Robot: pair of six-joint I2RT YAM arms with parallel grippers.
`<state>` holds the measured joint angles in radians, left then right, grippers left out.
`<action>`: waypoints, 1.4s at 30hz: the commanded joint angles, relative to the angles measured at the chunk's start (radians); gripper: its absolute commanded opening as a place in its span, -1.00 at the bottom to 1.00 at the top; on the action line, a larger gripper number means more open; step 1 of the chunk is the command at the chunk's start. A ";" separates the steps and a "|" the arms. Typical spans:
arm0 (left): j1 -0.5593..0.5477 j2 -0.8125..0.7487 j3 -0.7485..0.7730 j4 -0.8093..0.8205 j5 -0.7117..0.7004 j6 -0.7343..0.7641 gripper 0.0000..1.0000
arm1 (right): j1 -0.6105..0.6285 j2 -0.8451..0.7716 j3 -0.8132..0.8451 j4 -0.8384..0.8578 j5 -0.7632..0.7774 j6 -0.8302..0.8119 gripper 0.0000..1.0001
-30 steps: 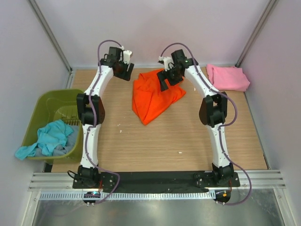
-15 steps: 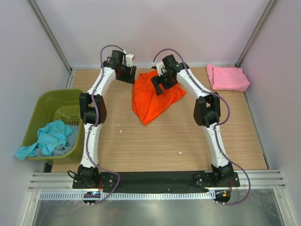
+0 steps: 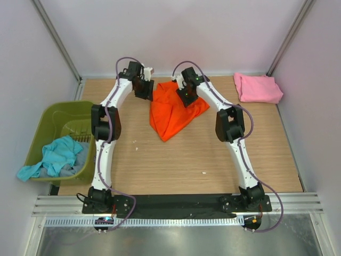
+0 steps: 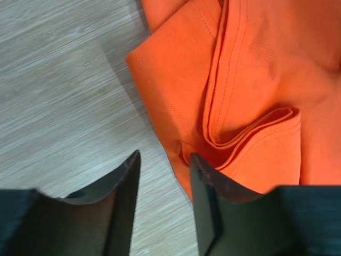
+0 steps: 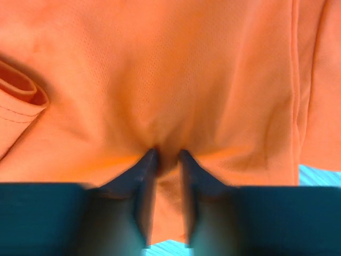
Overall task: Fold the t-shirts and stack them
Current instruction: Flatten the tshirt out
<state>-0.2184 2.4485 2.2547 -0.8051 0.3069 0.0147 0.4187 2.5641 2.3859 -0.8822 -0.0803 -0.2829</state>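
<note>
Jaws of the right gripper (image 5: 168,154) stand nearly together, and a pucker of the orange t-shirt (image 5: 160,69) is pinched between their tips, with the cloth drawn into creases that run toward the pinch. Jaws of the left gripper (image 4: 164,160) stand about half apart with nothing between them: bare wood shows in the gap, one finger is over the table (image 4: 58,90) and the other rests on the edge of the orange cloth, just beside a folded hem.

From above, the orange t-shirt lies crumpled toward 12 o'clock of the table's middle, in a rough wedge whose point aims at about 6 o'clock. The left gripper is at the shirt's 10 o'clock corner and the right gripper is on its upper part at about 1 o'clock; both arms reach across the table to the far side.

A pink t-shirt (image 3: 258,88) lies folded flat in the far corner at about 2 o'clock, well apart from the orange one. An olive-green tub (image 3: 53,114) sits off the table's edge at 9 o'clock, and a teal t-shirt (image 3: 53,154) is bunched in it, with one end hanging over the rim at about 8 o'clock
</note>
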 commanded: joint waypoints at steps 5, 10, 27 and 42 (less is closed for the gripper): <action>0.007 0.036 0.066 0.018 0.023 -0.010 -0.15 | 0.023 -0.188 -0.100 0.011 0.076 -0.050 -0.98; 0.008 0.076 0.134 0.053 -0.017 -0.010 0.23 | 0.025 -0.327 -0.252 -0.012 0.108 -0.073 -0.98; -0.007 0.040 0.135 0.047 0.051 -0.088 0.31 | -0.030 -0.940 -0.897 -0.075 0.215 -0.085 0.32; -0.039 -0.057 0.036 0.021 0.049 -0.084 0.30 | -0.202 -0.401 -0.357 -0.052 0.104 0.033 0.04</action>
<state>-0.2607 2.4847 2.3001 -0.7795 0.3386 -0.0711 0.2073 2.1368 1.9762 -0.9161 0.0761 -0.2722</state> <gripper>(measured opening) 0.650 0.532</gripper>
